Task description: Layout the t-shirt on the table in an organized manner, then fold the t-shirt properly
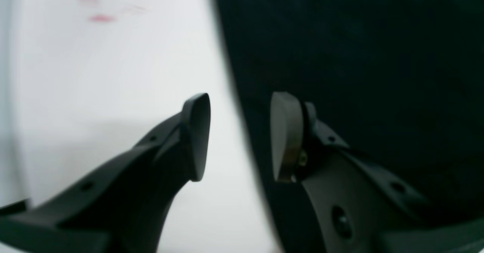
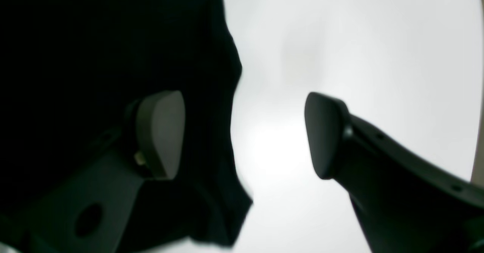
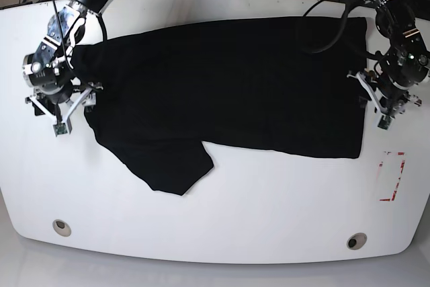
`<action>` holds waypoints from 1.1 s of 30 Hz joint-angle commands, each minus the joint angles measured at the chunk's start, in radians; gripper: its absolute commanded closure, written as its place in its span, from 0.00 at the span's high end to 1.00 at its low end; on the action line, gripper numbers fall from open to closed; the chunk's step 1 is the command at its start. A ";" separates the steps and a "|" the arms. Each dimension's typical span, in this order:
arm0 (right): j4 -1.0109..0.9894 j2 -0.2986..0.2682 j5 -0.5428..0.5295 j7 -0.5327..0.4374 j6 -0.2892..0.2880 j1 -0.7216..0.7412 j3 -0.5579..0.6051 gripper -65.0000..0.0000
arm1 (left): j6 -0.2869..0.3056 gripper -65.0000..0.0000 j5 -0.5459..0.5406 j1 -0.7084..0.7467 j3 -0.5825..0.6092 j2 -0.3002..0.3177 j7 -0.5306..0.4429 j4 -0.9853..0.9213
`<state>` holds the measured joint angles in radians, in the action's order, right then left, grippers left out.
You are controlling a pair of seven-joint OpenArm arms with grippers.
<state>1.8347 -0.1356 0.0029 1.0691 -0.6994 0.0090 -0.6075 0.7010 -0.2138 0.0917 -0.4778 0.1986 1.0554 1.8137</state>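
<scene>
One claw is part open, the other gaping wide, left gripper (image 3: 380, 102) and right gripper (image 3: 64, 102) straddling the t-shirt (image 3: 228, 85) edges; each should be pinching only hem, evenly, before tugging

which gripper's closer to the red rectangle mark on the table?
Left. The left gripper sits at the t-shirt's edge just above the red rectangle mark; the right gripper is at the opposite end of the table.
</scene>
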 commanded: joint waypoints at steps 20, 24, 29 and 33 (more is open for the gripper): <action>0.153 0.077 -0.085 -0.020 0.001 -0.220 -0.010 0.57 | -0.003 0.22 0.004 0.224 -0.057 -0.097 -0.235 0.082; 0.152 0.067 -0.085 -0.023 0.001 -0.240 -0.048 0.75 | -0.003 0.33 0.004 0.230 -0.060 -0.097 -0.237 0.097; 0.109 0.063 -0.088 -0.046 0.001 -0.251 -0.059 0.86 | -0.003 0.39 0.003 0.234 -0.068 -0.093 -0.234 0.110; 0.038 0.061 -0.086 -0.099 0.001 -0.252 -0.061 0.86 | -0.003 0.39 0.000 0.267 -0.085 -0.093 -0.232 0.114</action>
<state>1.8828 -0.0662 -0.0715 0.9977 -0.6968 -0.2497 -0.6674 0.6975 -0.2028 0.3443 -0.5529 0.0944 0.8360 1.9072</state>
